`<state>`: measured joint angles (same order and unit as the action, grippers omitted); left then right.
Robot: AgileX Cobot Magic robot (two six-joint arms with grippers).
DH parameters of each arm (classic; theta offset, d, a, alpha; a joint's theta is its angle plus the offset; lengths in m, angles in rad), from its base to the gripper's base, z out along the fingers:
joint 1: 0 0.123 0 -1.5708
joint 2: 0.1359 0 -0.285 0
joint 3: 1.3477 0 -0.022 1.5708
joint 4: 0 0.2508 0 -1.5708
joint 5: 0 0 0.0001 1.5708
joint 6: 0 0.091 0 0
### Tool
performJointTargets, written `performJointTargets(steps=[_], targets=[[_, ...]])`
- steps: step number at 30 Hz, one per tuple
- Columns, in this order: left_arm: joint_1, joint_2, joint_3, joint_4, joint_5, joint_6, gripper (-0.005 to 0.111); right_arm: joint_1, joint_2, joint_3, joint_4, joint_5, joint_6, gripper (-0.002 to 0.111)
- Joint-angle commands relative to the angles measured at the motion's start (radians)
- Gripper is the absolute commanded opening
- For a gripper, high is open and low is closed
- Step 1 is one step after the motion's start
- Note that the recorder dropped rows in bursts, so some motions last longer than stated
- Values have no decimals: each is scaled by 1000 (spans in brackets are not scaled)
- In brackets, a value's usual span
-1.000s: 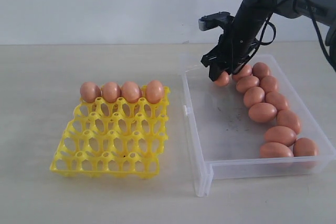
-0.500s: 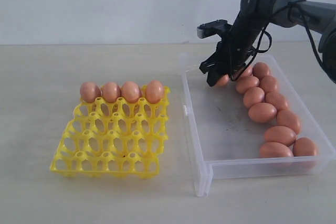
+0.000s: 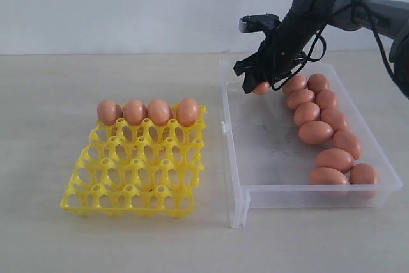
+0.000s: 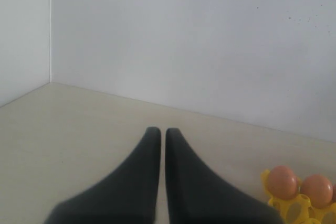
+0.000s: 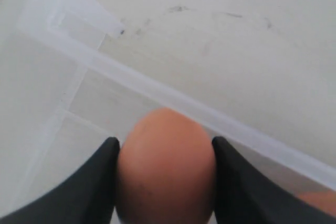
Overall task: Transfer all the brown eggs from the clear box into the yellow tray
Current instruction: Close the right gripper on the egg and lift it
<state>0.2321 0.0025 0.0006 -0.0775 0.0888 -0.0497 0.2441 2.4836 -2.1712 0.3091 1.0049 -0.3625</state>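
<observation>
Exterior view: a pale, matte table (image 3: 51,234) fills the frame. On its right half sits the clear box (image 3: 307,188), a shallow see-through plastic rectangle with low walls and dark smudges on its floor. Left of it, apart from it, lies the smaller yellow tray (image 3: 137,171), a glossy openwork grid of cups and pointed posts. Four brown eggs (image 3: 148,112) stand in its far row. Eleven loose eggs (image 3: 316,132), smooth and oval, line the box's right side.

In the upper middle of the frame the dark right gripper (image 3: 259,85) pinches one egg (image 3: 261,87) at the box's far left corner. In the right wrist view this egg (image 5: 165,171) fills the gap between the two black fingers (image 5: 94,182), touching both, with the box wall running behind it.

In the left wrist view the left gripper (image 4: 158,135) has its smooth black fingers pressed almost together around nothing, with tray and two eggs at lower right.
</observation>
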Motion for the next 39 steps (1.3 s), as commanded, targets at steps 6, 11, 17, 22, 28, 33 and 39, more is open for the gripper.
performJointTargets(steps=[6, 11, 17, 22, 28, 33, 39], targets=[[2, -2, -1, -9, -13, -9, 4, 38, -123, -4, -115, 105, 25, 0], [2, -2, -1, -9, -13, -9, 4, 127, -138, -4, -198, 209, 17, 0], [2, -2, -1, -9, -13, -9, 4, 184, -138, -4, -280, 216, 58, 0], [2, -2, -1, -9, -13, -9, 4, 184, -138, -4, -349, 167, 218, 0], [2, -2, -1, -9, -13, -9, 4, 184, -136, 2, -369, -96, 384, 0], [2, -2, -1, -9, -13, -9, 4, 184, -138, 105, -638, -348, 689, 0], [2, -2, -1, -9, -13, -9, 4, 183, -143, 337, -933, -782, 1033, 0]])
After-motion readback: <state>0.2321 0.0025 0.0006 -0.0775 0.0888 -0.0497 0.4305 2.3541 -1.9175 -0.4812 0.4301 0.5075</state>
